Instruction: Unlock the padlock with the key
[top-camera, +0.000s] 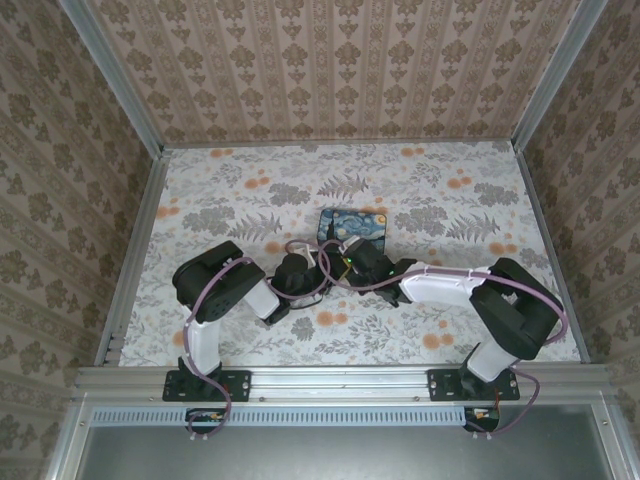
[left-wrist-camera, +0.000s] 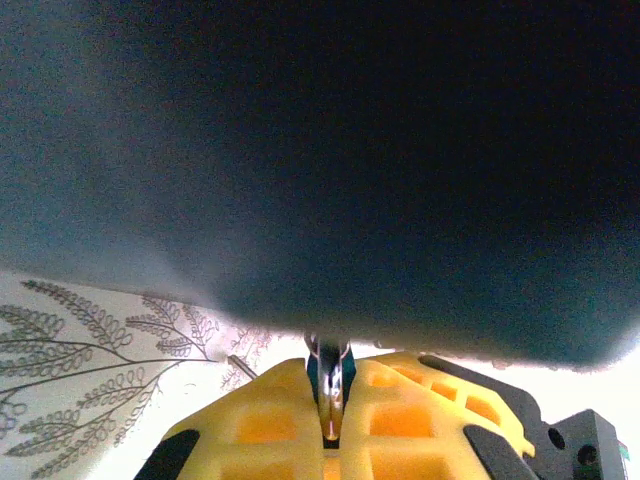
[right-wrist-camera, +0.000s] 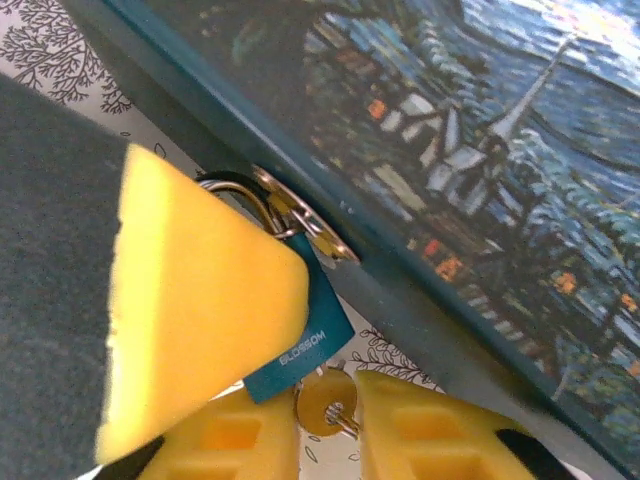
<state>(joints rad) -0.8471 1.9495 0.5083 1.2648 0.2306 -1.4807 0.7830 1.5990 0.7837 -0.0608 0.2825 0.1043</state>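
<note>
Padlock is teal with BLOSSOM printed on it. It hangs at the side wall of the starry-night box, with its shackle through a metal hasp ring on that wall. The brass key sits at the padlock's lower end, head pointing away from the box. Right gripper is narrow. Its yellow fingers sit either side of the key head and are still closing, so I call it not yet pinched on the key. Left gripper is closed tight on a thin teal-and-metal piece that I read as the padlock edge-on. In the right wrist view a yellow pad that I take to be the left gripper's covers the upper left of the padlock body. In the way: the box wall is right behind the padlock, and that pad crowds the shackle and ring. A dark blurred mass spans the upper part of the left wrist view, and I cannot tell what it is. From the top view, left arm and right arm meet mid-table at the box's near edge, wrists almost touching, with purple cables looped over them. Room: the floral table cover lies bare left, right and beyond the box. The wallpapered walls on three sides stand well apart from the box. Aluminium side rails run along the table edges, and the front rail carries the arm bases.
</note>
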